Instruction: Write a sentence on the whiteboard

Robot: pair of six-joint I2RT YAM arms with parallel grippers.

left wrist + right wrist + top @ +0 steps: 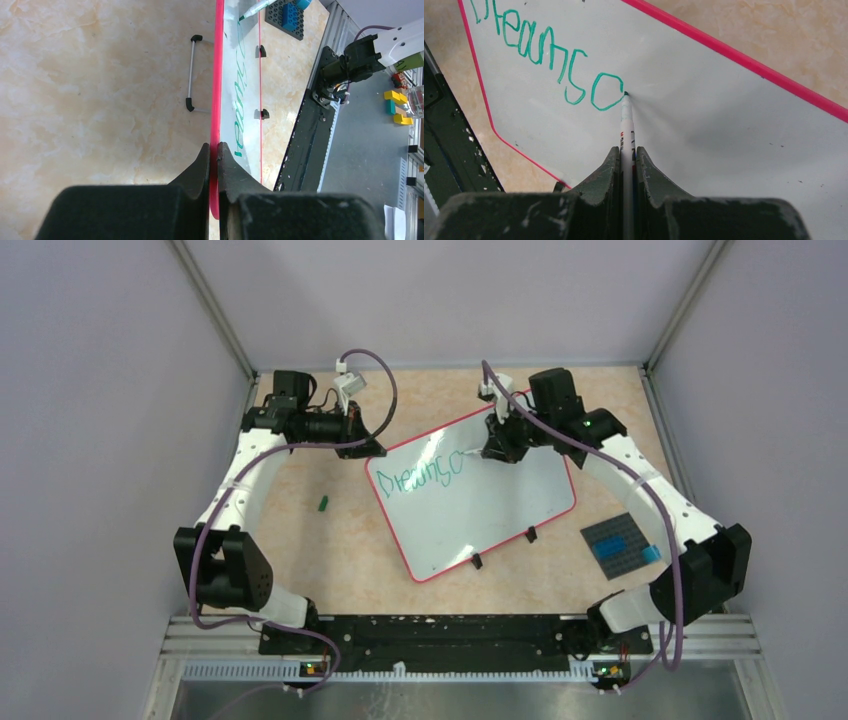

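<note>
right tool (626, 152) holds marker (626, 122) tip against whiteboard (714, 120)

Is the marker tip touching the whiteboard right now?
Touching. The right wrist view shows the marker tip meeting the whiteboard at the edge of the green o, with its shadow converging on the tip and no gap.

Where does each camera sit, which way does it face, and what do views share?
Top external: above and behind the bases, looking down on the whiteboard; both arms show.
Left wrist: on the left arm, sighting along the board's red rim; left pincer clamps it.
Right wrist: on the right arm, facing the board face; right pincer grips the marker.
Shared: all three show the green writing.
</note>
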